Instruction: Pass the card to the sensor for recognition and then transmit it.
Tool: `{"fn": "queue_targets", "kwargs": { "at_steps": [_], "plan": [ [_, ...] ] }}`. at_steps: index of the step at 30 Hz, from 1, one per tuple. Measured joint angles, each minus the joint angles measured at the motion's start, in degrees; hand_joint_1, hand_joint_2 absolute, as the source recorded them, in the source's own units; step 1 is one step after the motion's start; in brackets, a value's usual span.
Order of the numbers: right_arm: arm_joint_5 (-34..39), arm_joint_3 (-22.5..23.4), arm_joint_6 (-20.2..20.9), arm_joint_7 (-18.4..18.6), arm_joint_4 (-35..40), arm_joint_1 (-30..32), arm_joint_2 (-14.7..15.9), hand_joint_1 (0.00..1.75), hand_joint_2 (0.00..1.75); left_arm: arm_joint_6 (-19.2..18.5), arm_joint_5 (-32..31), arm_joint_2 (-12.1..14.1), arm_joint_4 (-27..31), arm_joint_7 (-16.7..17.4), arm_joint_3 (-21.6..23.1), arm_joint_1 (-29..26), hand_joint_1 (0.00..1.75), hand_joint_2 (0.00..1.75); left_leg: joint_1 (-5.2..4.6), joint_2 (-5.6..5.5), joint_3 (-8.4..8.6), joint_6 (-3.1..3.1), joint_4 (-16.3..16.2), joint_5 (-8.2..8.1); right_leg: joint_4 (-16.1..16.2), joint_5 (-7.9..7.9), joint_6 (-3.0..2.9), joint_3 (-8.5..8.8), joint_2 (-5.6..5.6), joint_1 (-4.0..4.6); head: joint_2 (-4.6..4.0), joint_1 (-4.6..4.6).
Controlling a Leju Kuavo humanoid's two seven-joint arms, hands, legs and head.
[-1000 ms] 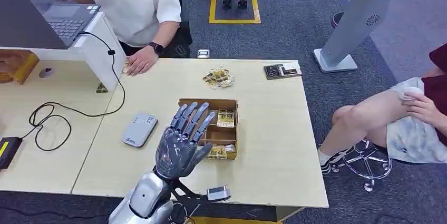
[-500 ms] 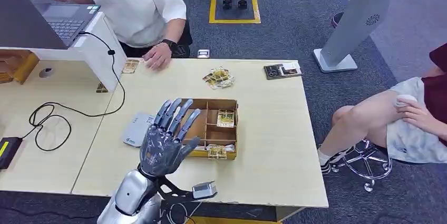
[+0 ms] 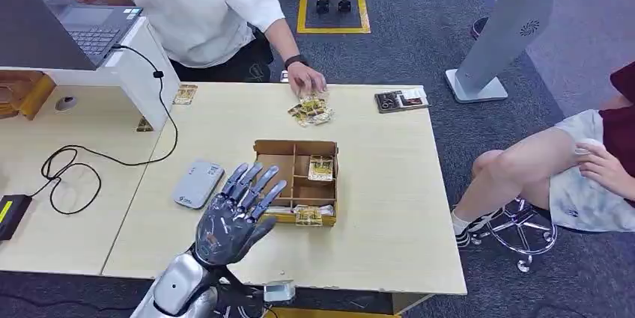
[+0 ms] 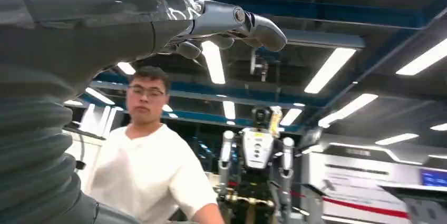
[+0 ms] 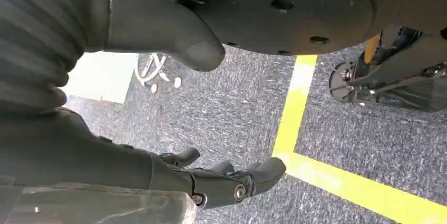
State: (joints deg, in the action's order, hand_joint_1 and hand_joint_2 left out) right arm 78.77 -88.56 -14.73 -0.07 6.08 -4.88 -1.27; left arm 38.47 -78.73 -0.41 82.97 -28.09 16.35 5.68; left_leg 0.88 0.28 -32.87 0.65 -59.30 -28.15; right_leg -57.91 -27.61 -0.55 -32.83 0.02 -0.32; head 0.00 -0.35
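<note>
**Left hand raised with nothing in it, cards in the box and at the far edge**

Nearest you, the left hand (image 3: 234, 217) is up above the near part of the light wooden table (image 3: 389, 221), palm away from you, its fingers (image 3: 258, 182) fanned wide and holding nothing. The left wrist view agrees: the fingertips (image 4: 263, 26) are spread against the ceiling lights. The right hand (image 5: 221, 179) hangs over grey carpet and a yellow floor line; its fingers curl loosely apart and it holds nothing.

Just right of the left hand sits the cardboard box (image 3: 297, 146) with dividers. One card (image 3: 320, 167) lies in a right-hand compartment and another card (image 3: 308, 215) rests at the box's near edge. Left of the hand, the grey sensor (image 3: 198, 182) lies flat on the table, near the box but apart from it.

Farther off, a loose pile of cards (image 3: 311, 111) lies near the far edge, and a person's hand (image 3: 307, 78) reaches to it, touching its far side. To the right of the pile is a dark booklet (image 3: 402, 99). At far left a black cable (image 3: 67, 172) loops over the table below a laptop (image 3: 90, 30) on a white stand.
</note>
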Motion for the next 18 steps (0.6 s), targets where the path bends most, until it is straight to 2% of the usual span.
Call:
{"fn": "queue_targets", "kwargs": {
  "at_steps": [6,11,14,18],
  "plan": [
    [0.1,0.0,0.0,-0.1,0.0,0.0,0.0,0.00,1.75,0.0,1.3,0.1,0.0,-6.3,-0.3,-1.9,0.00,1.75,0.00,0.00,0.00,0.00,0.0,0.00,0.0,0.00,0.00,0.00,0.00,0.00,0.00,0.00],
    [0.1,0.0,0.0,-0.2,0.0,0.0,0.0,0.00,1.75,0.0,0.3,0.1,0.0,-7.4,-0.7,-2.8,0.00,1.75,0.00,0.00,0.01,0.00,0.0,0.00,0.0,0.00,0.00,0.00,-0.01,0.00,0.00,0.00],
    [0.1,0.0,0.0,-0.2,0.0,0.0,0.0,0.00,1.75,0.0,-1.6,0.1,0.0,-5.0,-0.7,-2.9,0.00,1.75,0.00,0.00,0.01,0.00,0.0,0.00,0.0,0.00,0.00,0.00,-0.01,0.00,0.00,0.00],
    [0.1,0.0,0.0,-0.2,0.0,0.0,0.0,0.00,1.75,0.0,-4.4,0.9,-0.7,2.9,0.7,-2.5,0.00,1.75,0.00,0.00,0.03,0.00,0.0,0.00,0.0,0.00,0.00,0.00,0.00,0.00,0.00,0.00]
  ]
}}
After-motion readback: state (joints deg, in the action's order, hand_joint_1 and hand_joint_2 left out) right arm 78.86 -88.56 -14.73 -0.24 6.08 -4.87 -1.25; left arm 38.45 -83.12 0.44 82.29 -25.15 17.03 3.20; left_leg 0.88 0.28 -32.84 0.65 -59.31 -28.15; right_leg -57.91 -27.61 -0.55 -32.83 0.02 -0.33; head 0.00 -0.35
